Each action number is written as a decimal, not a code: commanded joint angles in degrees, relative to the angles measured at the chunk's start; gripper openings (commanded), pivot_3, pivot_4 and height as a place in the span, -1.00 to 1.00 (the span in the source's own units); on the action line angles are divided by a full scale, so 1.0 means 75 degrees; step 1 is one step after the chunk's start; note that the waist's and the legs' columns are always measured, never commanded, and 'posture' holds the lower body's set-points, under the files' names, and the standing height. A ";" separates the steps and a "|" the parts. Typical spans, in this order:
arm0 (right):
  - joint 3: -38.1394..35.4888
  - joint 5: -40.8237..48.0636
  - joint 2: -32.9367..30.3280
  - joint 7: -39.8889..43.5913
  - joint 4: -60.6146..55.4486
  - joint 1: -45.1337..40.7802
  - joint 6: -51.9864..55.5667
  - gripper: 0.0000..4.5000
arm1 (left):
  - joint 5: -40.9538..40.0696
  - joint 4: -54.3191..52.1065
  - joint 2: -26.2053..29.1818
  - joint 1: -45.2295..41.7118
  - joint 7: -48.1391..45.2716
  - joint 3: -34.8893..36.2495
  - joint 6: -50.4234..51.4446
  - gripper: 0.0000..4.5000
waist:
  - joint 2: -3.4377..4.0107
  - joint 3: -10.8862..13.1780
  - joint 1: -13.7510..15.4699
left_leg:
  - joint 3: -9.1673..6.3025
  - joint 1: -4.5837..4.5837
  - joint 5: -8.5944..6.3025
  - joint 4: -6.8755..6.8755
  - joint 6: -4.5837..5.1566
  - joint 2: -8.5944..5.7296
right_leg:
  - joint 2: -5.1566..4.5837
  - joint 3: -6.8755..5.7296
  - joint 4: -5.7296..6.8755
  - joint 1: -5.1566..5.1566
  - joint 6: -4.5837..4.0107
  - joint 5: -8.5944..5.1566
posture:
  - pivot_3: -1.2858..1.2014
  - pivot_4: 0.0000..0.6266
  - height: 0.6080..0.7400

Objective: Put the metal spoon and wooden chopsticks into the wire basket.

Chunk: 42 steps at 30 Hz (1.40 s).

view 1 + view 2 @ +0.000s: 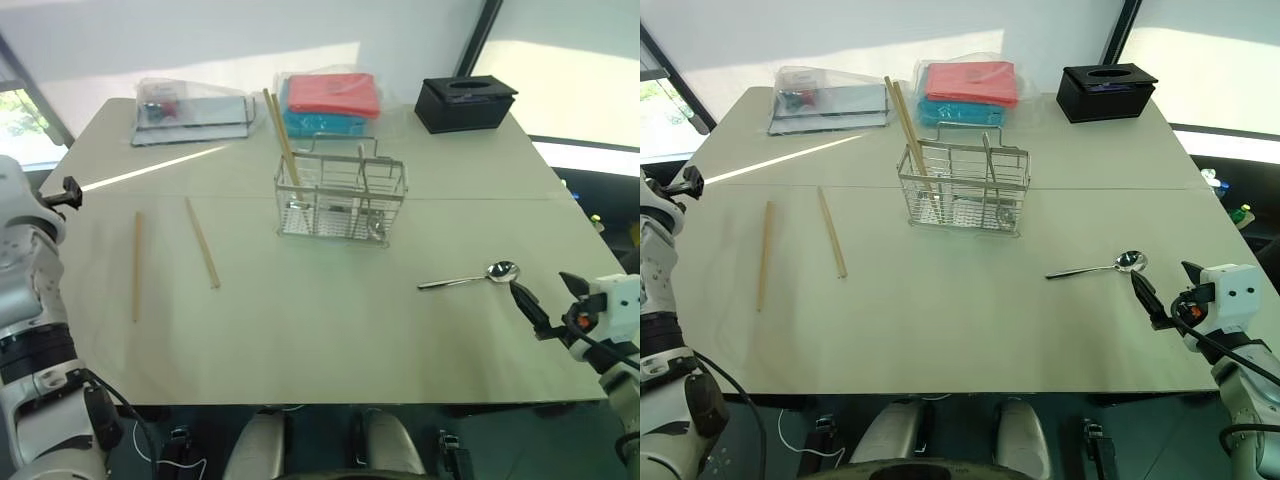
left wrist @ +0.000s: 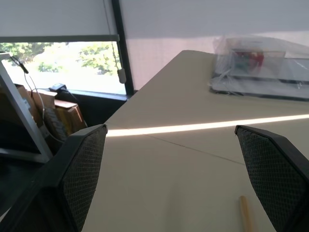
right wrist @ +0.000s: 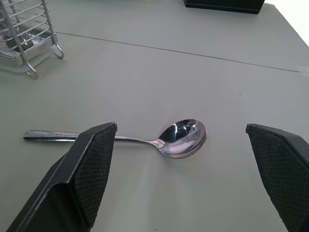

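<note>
Lying flat: the shiny silver metal spoon [image 1: 472, 277] rests on the pale bench [image 1: 330, 340], bowl toward the robot's right, handle pointing toward the silvery wire basket [image 1: 342, 200], well apart from it.
Right pincer: the right pincer [image 3: 181, 169] hangs just short of the spoon's bowl with its black fingers [image 3: 91, 169] spread wide, holding nothing.
Left pincer: the left pincer [image 2: 178, 174] is also spread wide and empty, out over the bench's left edge, near one loose stick.
Chopsticks: two light-brown wooden chopsticks [image 1: 202, 243] lie flat on the left half of the bench, apart from each other; two more already stand tilted in the basket's left compartment.
Spoon risk: a thin handle lying flush on the surface gives little to bite on; closing on the rounded bowl could squirt the spoon sideways or push it toward the near right edge.
Drop-in risk: the spoon is about as long as the basket is wide, so a level entry could catch on the wire loops or bridge the rim.
Basket risk: the light basket may slide or tip if struck, and the leaning sticks inside could be knocked out.
Chopstick risk: the slim sticks may roll when nudged, and the outer one lies fairly near the left edge.
</note>
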 commanded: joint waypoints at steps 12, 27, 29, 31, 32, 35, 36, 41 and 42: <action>-0.0096 0.0025 0.0102 -0.0026 -0.0180 -0.0101 -0.0215 0.97 | -0.0073 -0.0151 0.0244 -0.0241 -0.0112 -0.0039 0.0030 1.00 | 0.0000 0.0000 -0.0003 | 0.0000 0.0000 0.0000 0.0000 0.0000 0.0000 | 0.0001 0.0000 0.0001 0.0000 0.0000 0.0000 | 0.03 -0.52 -0.10; -0.0017 -0.0316 -0.0920 0.0531 0.0401 -0.0929 -0.0300 0.97 | -0.0314 -0.0643 0.0261 -0.0197 -0.0675 -0.0221 0.0220 1.00 | 0.0001 0.0001 -0.0004 | 0.0004 0.0000 0.0001 0.0003 0.0001 -0.0002 | 0.0000 -0.0001 0.0001 0.0001 0.0000 0.0000 | 0.03 -0.52 -0.10; 0.0042 -0.0372 -0.1320 0.0815 0.0523 -0.1146 -0.0314 0.97 | -0.0477 -0.0863 0.0291 -0.0131 -0.1027 -0.0303 0.0273 1.00 | 0.0000 0.0000 -0.0009 | 0.0005 -0.0001 0.0001 0.0004 0.0001 -0.0001 | 0.0000 -0.0001 0.0001 0.0000 0.0000 0.0000 | 0.03 -0.52 -0.10; 0.0219 -0.0441 -0.1821 0.1286 0.0620 -0.1405 -0.0397 0.97 | -0.0701 -0.1099 0.0350 -0.0121 -0.1512 -0.0433 0.0380 1.00 | 0.0001 0.0001 -0.0011 | 0.0006 0.0000 0.0001 0.0004 0.0001 -0.0001 | 0.0000 -0.0001 0.0002 0.0000 0.0000 0.0001 | 0.03 -0.52 -0.10; 0.0326 -0.0448 -0.2094 0.1568 0.0673 -0.1551 -0.0443 0.97 | -0.0877 -0.1217 0.0385 -0.0160 -0.1781 -0.0495 0.0501 1.00 | 0.0001 0.0001 -0.0012 | 0.0007 -0.0001 0.0001 0.0003 0.0001 -0.0001 | 0.0000 -0.0001 0.0002 0.0001 0.0000 0.0000 | 0.03 -0.52 -0.10; 0.0868 -0.0600 -0.3144 0.2816 0.1129 -0.2209 -0.0941 0.97 | -0.1617 -0.1735 0.0717 -0.0380 -0.3176 -0.1019 0.0990 1.00 | 0.0007 0.0005 -0.0019 | 0.0012 0.0000 0.0001 0.0007 0.0002 0.0000 | 0.0000 -0.0001 0.0000 0.0002 -0.0001 0.0000 | 0.03 -0.52 -0.10; 0.1105 -0.0662 -0.3461 0.3241 0.1376 -0.2514 -0.1145 0.97 | -0.1877 -0.1938 0.0868 -0.0436 -0.3724 -0.1255 0.1157 1.00 | 0.0006 0.0006 -0.0024 | 0.0013 0.0000 0.0001 0.0006 0.0002 0.0001 | -0.0001 -0.0002 -0.0001 0.0004 -0.0006 -0.0003 | 0.03 -0.52 -0.10; 0.2950 -0.1010 -0.4288 0.5423 0.2658 -0.4770 -0.2007 0.97 | -0.2690 -0.3270 0.1864 -0.0369 -0.6866 -0.2947 0.1315 1.00 | 0.0025 0.0016 -0.0053 | 0.0021 -0.0001 -0.0001 0.0004 0.0007 0.0002 | -0.0004 -0.0001 -0.0015 0.0005 -0.0027 -0.0014 | 0.03 -0.52 -0.10; 0.3310 -0.1133 -0.4289 0.5799 0.2902 -0.5186 -0.2172 0.97 | -0.2735 -0.3386 0.1942 -0.0438 -0.7230 -0.3221 0.1285 1.00 | 0.0034 0.0021 -0.0067 | 0.0023 0.0000 -0.0004 0.0003 0.0010 0.0002 | -0.0005 -0.0001 -0.0016 0.0007 -0.0027 -0.0014 | 0.03 -0.52 -0.10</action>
